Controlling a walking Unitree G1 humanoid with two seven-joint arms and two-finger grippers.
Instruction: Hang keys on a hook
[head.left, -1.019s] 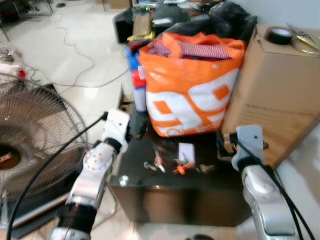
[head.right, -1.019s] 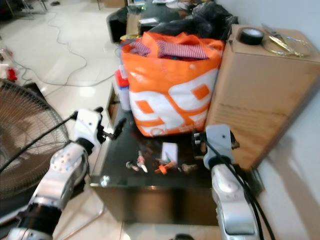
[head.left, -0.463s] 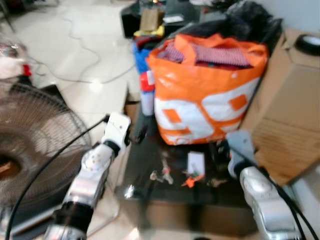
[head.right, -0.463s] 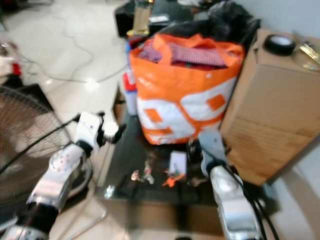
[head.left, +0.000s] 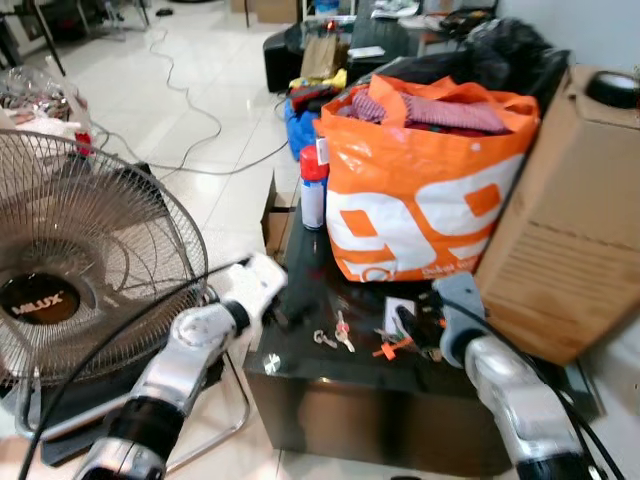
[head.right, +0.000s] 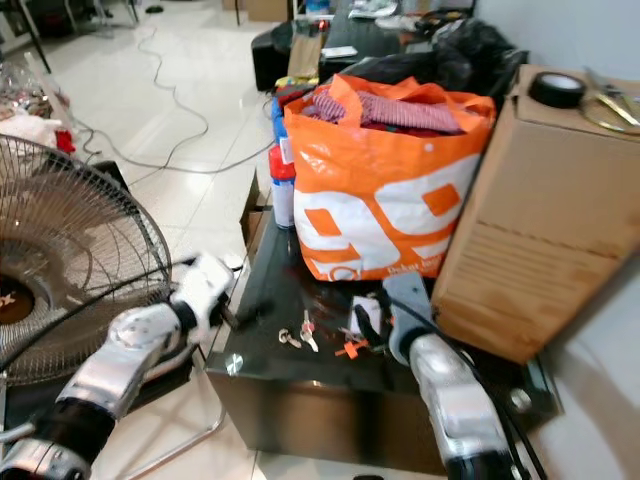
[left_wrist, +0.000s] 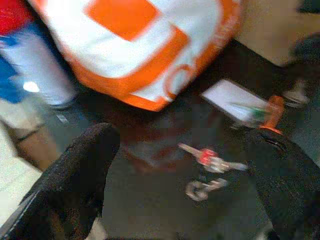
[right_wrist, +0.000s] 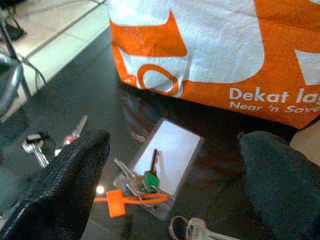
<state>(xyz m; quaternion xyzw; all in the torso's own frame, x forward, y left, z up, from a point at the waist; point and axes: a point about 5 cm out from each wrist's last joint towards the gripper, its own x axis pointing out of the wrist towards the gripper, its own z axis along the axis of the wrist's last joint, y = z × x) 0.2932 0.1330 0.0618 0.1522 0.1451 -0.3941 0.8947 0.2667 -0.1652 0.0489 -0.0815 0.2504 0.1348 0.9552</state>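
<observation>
Orange bag (head.left: 420, 190) walling the worktop's (head.left: 300, 345) back, cardboard box (head.left: 570, 220) closing its right, fan (head.left: 80, 250) crowding the left, front edge open.

Since a second ago both arms have reached in lower over the counter (head.left: 300, 290). The left tool (head.left: 283, 318) has dropped but still hangs well above the counter's near left part, beside the red-tagged keys (head.left: 333, 335). The right tool (head.left: 410, 325), fingers spread, has come down but is still well above the white card (right_wrist: 165, 155) and green key (right_wrist: 150, 179).
</observation>
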